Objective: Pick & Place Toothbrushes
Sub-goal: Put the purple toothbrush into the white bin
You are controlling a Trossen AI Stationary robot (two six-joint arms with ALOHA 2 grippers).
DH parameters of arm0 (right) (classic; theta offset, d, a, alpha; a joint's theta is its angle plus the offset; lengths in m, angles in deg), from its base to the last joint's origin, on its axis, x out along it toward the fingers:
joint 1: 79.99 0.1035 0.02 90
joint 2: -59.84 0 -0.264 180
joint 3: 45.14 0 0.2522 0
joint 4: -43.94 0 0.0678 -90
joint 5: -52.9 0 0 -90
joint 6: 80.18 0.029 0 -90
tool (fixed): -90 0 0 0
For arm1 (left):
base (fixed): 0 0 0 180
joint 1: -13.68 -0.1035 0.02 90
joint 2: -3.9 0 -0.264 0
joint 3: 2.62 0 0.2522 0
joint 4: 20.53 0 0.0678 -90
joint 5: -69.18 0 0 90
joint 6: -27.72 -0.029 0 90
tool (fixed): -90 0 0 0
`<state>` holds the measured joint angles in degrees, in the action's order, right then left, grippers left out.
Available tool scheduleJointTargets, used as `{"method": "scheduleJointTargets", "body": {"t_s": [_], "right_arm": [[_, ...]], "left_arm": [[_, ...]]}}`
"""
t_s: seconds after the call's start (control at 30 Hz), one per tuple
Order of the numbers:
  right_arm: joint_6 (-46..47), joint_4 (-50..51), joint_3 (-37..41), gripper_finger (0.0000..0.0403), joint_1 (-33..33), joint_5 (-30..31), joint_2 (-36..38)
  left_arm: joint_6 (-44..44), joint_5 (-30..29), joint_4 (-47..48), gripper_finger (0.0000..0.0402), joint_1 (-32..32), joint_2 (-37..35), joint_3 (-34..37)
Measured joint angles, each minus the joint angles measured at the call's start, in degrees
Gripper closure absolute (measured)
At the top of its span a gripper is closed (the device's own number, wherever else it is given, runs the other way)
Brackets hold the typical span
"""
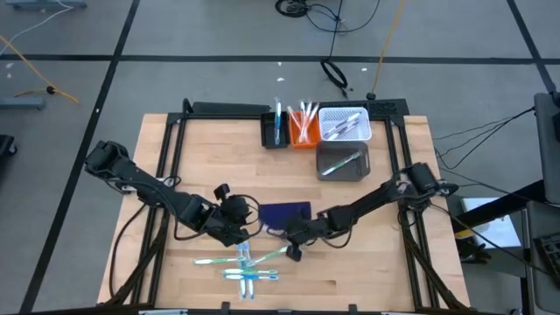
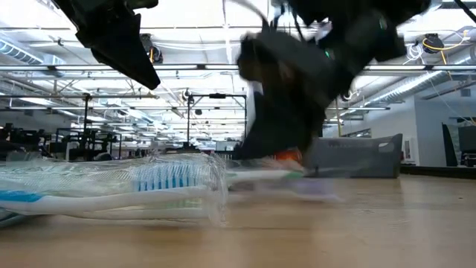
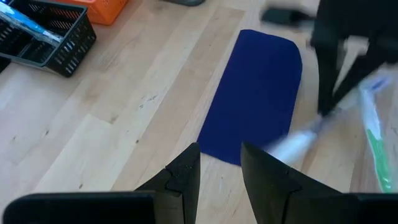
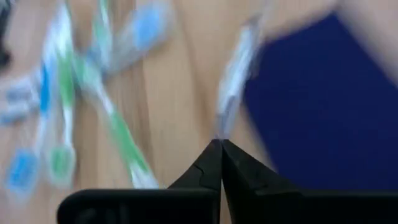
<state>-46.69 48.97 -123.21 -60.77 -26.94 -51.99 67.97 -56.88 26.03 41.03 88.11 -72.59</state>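
Several toothbrushes, blue, green and white, lie crossed on the wooden table near its front edge; they are also in the right wrist view. My right gripper is shut on a whitish toothbrush between that pile and the dark blue mat. My left gripper stands open over the mat's near end, with nothing between its fingers. At the far side, several bins hold more toothbrushes. My right gripper pinches one end of the whitish toothbrush between its two fingertips. The fingers slant down from the table's right side, and the toothbrush runs on ahead of them. In the left wrist view it slants below the fingers. Motion blur hides whether its free end touches the table.
A black bin, an orange bin, a white basket and a grey bin stand in a group at the far middle. A wrapped blue-bristled toothbrush lies close to the low camera.
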Motion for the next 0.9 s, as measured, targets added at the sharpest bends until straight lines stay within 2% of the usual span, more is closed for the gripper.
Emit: {"method": "scheduleJointTargets", "body": {"t_s": [0.13,0.23,0.6,0.83,0.9], "right_arm": [[-3.6,4.7,-0.2,0.0402,0.0,6.4,6.1],[-6.8,6.0,-0.2,0.0402,0.0,8.3,9.3],[-14.8,10.6,0.0,0.0402,0.0,20.5,18.4],[-15.5,9.8,6.1,0.0402,0.0,26.7,26.0],[-15.5,6.5,8.7,0.0403,0.3,27.3,27.9]], "left_arm": [[0.0,0.0,0.0,0.0284,0.0,0.0,0.0],[0.1,-0.6,-0.8,0.0284,0.0,0.0,0.0],[-3.6,-6.7,-9.6,0.0284,0.0,0.0,0.0],[-4.0,-10.9,-11.0,0.0284,0.0,0.0,0.0],[-4.1,-12.9,-12.6,0.0284,0.0,0.0,0.0]]}}
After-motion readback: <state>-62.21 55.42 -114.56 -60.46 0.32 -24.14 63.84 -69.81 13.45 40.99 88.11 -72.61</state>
